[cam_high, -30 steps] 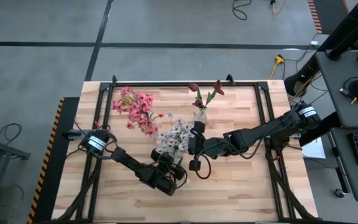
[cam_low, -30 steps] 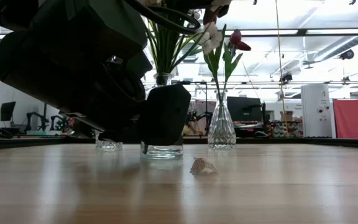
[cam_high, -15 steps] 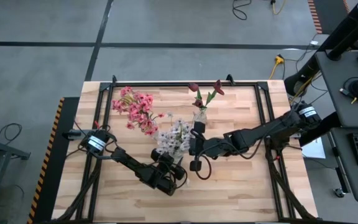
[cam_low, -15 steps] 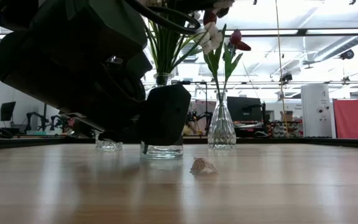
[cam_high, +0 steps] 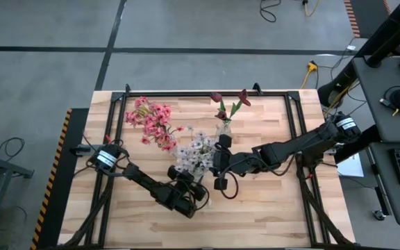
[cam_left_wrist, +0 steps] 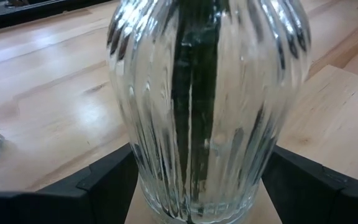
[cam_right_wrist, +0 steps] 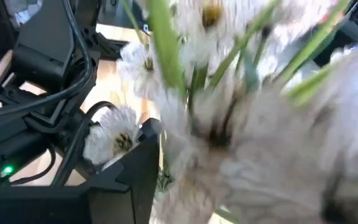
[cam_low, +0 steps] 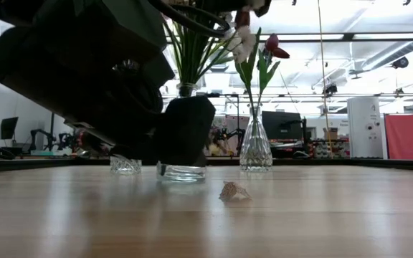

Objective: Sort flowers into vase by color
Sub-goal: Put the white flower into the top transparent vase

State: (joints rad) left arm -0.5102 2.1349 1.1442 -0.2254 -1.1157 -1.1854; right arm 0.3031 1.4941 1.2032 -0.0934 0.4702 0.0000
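Mid tabletop (cam_high: 269, 201), my right tool (cam_high: 216, 158) sits right at the white flowers (cam_high: 194, 151), stems upright in the glass vase (cam_left_wrist: 207, 106); can't tell if it's let go. Left tool (cam_left_wrist: 191, 186) w/ fingers spread round vase base, so right arm's nearer the blooms

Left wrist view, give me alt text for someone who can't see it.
A ribbed clear glass vase fills the picture, with dark green stems inside it. It stands on a light wooden table, and the left claw's two dark fingers sit on either side of its base.
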